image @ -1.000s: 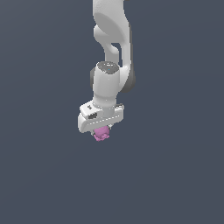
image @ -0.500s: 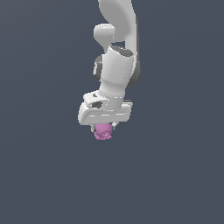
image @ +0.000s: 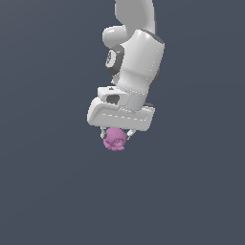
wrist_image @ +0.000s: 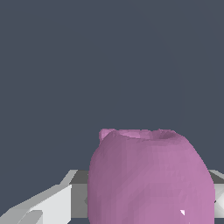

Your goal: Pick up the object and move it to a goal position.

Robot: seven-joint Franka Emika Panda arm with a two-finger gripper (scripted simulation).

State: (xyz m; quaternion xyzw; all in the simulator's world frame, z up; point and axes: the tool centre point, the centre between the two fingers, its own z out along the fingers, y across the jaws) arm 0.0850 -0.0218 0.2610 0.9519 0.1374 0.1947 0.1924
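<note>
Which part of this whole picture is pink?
Only the small lumpy blob is pink; it sits pinched under the white gripper, while the arm above is white.

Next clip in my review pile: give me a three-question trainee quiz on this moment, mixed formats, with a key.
1. True or false: the pink object is resting on a surface.
2. Multiple choice: in the exterior view, where is the pink object relative to the gripper? A) far off to one side B) between the fingers, just under the white hand C) above the wrist
3. Fill in: in the wrist view, the pink object fills much of the frame against a plain dark ____ background.

Key: 1 false, no surface is visible under it; 2 B; 3 grey-blue.
</note>
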